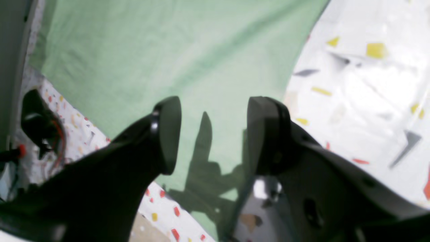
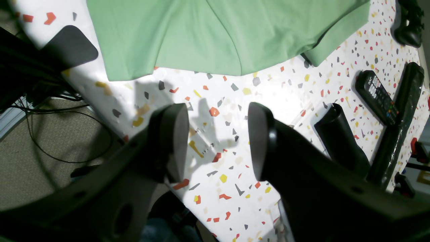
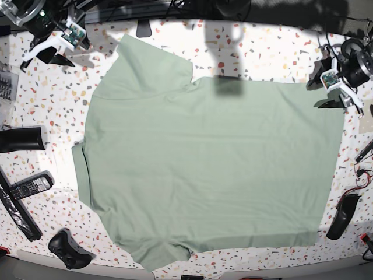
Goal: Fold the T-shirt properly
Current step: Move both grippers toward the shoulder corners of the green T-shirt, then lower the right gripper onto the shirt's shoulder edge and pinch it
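Across most of the terrazzo-patterned table the sage-green T-shirt lies spread flat and unfolded, reaching nearly to the front table edge. No fold is made; judged step: approach for the first grasp. The left gripper hovers over a shirt edge, fingers spread, holding nothing. The right gripper hovers over bare table just beside a sleeve, fingers spread. Next move calls for pinching the shirt edges.

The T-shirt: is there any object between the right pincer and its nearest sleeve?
Nothing visible is. In the right wrist view the right pincer hangs open over the bare table, and only tabletop separates it from the T-shirt. The remote control lies off to the side.
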`<state>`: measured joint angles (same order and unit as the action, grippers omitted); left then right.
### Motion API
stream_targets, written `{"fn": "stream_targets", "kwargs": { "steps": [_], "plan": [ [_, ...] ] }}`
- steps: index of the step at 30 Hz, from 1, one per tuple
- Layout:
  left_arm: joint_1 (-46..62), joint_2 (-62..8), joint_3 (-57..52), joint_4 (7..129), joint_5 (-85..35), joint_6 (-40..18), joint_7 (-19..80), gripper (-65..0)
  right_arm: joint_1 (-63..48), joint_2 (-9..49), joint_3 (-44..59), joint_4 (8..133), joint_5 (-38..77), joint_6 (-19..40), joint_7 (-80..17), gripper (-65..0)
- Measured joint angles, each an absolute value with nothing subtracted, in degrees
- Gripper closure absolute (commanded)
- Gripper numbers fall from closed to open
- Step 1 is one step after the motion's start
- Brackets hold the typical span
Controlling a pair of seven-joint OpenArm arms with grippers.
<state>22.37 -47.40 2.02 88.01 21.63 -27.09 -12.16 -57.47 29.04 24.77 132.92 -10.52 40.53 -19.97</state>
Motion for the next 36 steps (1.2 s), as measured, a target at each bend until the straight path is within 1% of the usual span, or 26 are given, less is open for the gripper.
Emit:
{"fn": "stream_targets", "kwargs": {
  "steps": [4,8,10,13,14,15,16,17,19,20,25,27,32,35,36],
  "plan": [
    [22.4,-47.4,2.0,86.1,21.6,-27.1,-12.0,-29.0,-57.5,29.1,24.8,132.9,-10.2,40.5,-20.0,-28.2],
    [22.3,-47.3,2.0,82.5,21.6,-27.1,-13.7,-29.0,-57.5,29.0,24.8,132.9,-4.7,40.5,-20.2,-28.2],
    [22.1,-47.4,2.0,80.4,21.8,-26.9,-16.1,-29.0,-57.5,29.0,24.8,132.9,-3.2,40.5,-20.2,-28.2],
    [20.4,-47.3,2.0,76.6,27.3,-26.9,-17.9,-28.9,-57.5,29.1,24.8,132.9,-1.8,40.5,-20.3,-28.2],
    [19.4,-47.3,2.0,75.1,27.7,-26.6,-17.9,-27.9,-57.5,29.1,24.8,132.9,-1.5,40.5,-20.4,-28.2],
    [18.6,-47.3,2.0,73.8,28.1,-25.9,-17.6,-25.2,-57.5,29.1,24.8,132.9,-1.4,40.5,-20.4,-28.2],
    [17.8,-47.4,1.9,72.7,28.5,-25.3,-17.0,-20.8,-57.5,29.1,24.8,132.9,-1.4,40.5,-20.4,-28.2],
    [17.3,-47.4,1.9,72.0,28.6,-24.2,-16.5,-15.0,-57.5,29.1,24.8,132.9,-1.4,40.5,-20.4,-28.2],
    [17.0,-47.4,1.9,71.5,28.6,-24.0,-16.3,-3.0,-57.5,29.0,24.8,132.9,-1.4,40.5,-20.4,-28.2],
    [17.3,-47.4,1.9,71.5,28.8,-24.1,-16.3,0.0,-57.5,29.0,24.8,132.9,-1.4,40.5,-20.4,-28.2],
    [17.8,-47.4,1.9,71.5,28.8,-24.0,-16.4,0.0,-57.5,29.1,24.6,132.9,-1.5,40.5,-20.4,-28.2],
    [18.2,-47.3,1.9,71.5,28.8,-24.0,-16.3,0.0,-57.5,29.1,23.1,132.9,-4.7,40.5,-20.4,-28.2],
    [19.1,-47.3,1.9,71.5,27.1,-24.0,-16.3,0.0,-57.1,29.1,14.3,132.3,-14.0,40.3,-20.8,-28.2],
    [19.3,-47.0,1.9,71.5,26.2,-24.0,-15.9,0.0,-54.0,28.8,8.0,130.5,-18.0,40.2,-23.0,-28.2],
    [19.3,-46.7,1.9,71.5,26.1,-24.0,-15.8,0.0,-52.5,28.8,6.1,129.5,-18.2,38.4,-24.3,-28.2]
  ]
}}
